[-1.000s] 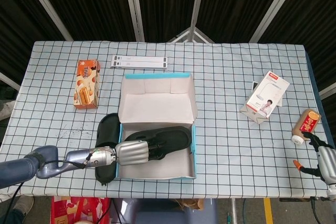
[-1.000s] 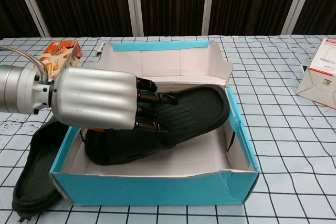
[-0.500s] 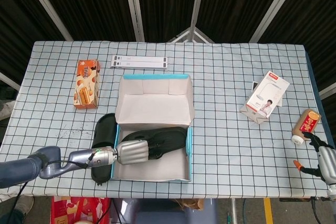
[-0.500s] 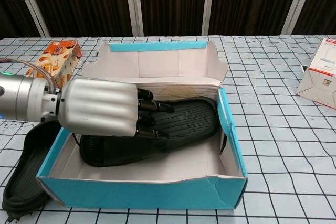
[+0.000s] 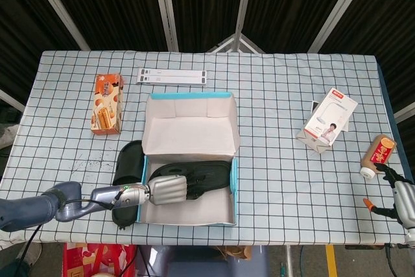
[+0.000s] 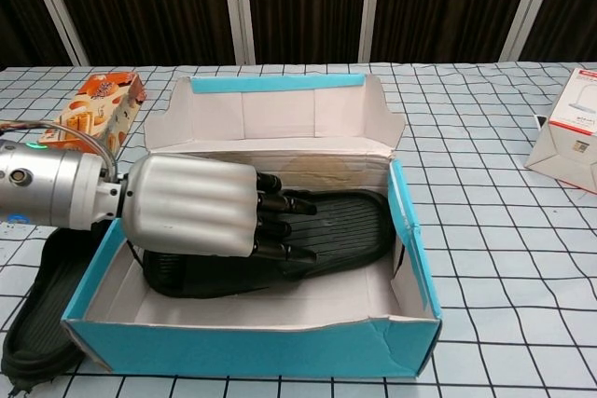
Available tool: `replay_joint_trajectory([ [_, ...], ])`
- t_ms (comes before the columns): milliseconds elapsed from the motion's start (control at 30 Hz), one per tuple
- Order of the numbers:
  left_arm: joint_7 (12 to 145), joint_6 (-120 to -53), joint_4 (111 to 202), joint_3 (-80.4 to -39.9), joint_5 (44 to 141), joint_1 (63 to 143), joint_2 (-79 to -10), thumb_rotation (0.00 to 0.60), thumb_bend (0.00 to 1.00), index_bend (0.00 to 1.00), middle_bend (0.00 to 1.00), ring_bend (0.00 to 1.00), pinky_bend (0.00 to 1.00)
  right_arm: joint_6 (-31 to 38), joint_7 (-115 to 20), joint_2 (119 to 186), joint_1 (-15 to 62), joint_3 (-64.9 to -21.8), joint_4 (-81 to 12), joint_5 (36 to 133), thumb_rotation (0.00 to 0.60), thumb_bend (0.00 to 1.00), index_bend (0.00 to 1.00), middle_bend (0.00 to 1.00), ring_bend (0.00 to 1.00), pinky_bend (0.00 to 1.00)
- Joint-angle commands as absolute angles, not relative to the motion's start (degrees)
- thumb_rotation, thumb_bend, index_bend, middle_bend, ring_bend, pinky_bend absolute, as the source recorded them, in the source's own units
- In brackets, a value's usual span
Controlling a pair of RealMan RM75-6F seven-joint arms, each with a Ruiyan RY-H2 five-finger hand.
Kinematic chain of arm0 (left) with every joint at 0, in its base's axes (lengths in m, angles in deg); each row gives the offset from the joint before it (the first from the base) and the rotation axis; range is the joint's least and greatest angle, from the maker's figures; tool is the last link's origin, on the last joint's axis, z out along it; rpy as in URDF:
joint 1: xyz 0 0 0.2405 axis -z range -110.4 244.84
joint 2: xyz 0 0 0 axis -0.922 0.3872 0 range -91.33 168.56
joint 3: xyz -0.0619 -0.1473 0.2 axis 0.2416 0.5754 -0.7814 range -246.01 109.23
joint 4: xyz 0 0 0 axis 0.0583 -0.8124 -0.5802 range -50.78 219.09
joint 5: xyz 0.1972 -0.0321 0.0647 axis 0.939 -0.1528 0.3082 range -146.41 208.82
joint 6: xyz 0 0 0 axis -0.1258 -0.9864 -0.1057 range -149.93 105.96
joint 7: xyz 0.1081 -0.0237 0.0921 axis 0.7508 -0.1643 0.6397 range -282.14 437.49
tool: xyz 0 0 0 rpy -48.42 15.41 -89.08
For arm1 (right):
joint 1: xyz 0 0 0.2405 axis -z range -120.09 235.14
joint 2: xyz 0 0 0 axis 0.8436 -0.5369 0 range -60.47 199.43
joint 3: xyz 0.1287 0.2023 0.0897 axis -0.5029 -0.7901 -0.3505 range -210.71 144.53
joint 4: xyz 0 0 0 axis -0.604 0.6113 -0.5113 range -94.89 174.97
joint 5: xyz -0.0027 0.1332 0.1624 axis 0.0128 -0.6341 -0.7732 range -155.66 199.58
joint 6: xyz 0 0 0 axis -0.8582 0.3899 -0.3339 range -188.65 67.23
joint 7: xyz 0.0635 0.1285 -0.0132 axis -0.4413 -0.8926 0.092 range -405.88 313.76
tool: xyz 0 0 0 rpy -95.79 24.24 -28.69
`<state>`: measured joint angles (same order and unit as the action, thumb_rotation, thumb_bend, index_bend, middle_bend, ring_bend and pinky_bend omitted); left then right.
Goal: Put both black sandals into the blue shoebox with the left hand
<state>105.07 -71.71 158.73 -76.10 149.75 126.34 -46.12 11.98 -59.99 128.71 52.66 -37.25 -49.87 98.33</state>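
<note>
Blue shoebox (image 6: 280,349) stood open, white inside, lid flap up at back. One black sandal (image 6: 340,227) lay flat inside it, ribbed footbed up. Second black sandal (image 5: 126,172) lay on table, touching shoebox's left wall.

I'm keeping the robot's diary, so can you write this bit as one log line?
step: first sandal in blue shoebox | left hand over it | second sandal on table, outside box | right hand idle

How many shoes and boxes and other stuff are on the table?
Black sandals: 2, one in the blue shoebox, one beside it
Boxes: 3, blue shoebox, orange snack box, white box
Bottle: 1
White strips: 2
Total: 8
</note>
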Motion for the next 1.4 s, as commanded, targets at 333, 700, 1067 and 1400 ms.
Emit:
replay_joint_trajectory([
  [333, 111.29, -70.19, 163.81, -73.43, 145.42, 125.29, -42.08, 0.577, 0.12, 0.0, 0.06, 0.02, 0.31, 11.73, -59.48, 128.8, 52.48, -37.17, -50.13, 98.46, 0.6, 0.23, 0.18, 0.24, 0.3, 0.31],
  [700, 117.45, -69.97, 167.6, -70.53, 140.79, 122.96, -40.77, 0.546, 0.01, 0.0, 0.0, 0.0, 0.31, 10.84, -59.47, 128.87, 52.08, -37.15, -49.96, 98.27, 0.6, 0.23, 0.18, 0.24, 0.3, 0.31],
  [1067, 122.62, -68.11, 174.13, -67.98, 137.35, 122.6, -36.73, 0.532, 0.0, 0.0, 0.0, 0.0, 0.31, 10.9, -59.62, 128.84, 52.11, -37.08, -50.0, 98.44, 0.6, 0.23, 0.18, 0.24, 0.3, 0.31],
  [1400, 124.94, -66.35, 175.83, -67.69, 135.69, 122.4, -35.86, 0.532, 0.0, 0.0, 0.0, 0.0, 0.31, 10.73, -60.08, 128.81, 52.06, -37.04, -49.77, 98.51, 0.6, 0.23, 0.18, 0.24, 0.3, 0.31],
])
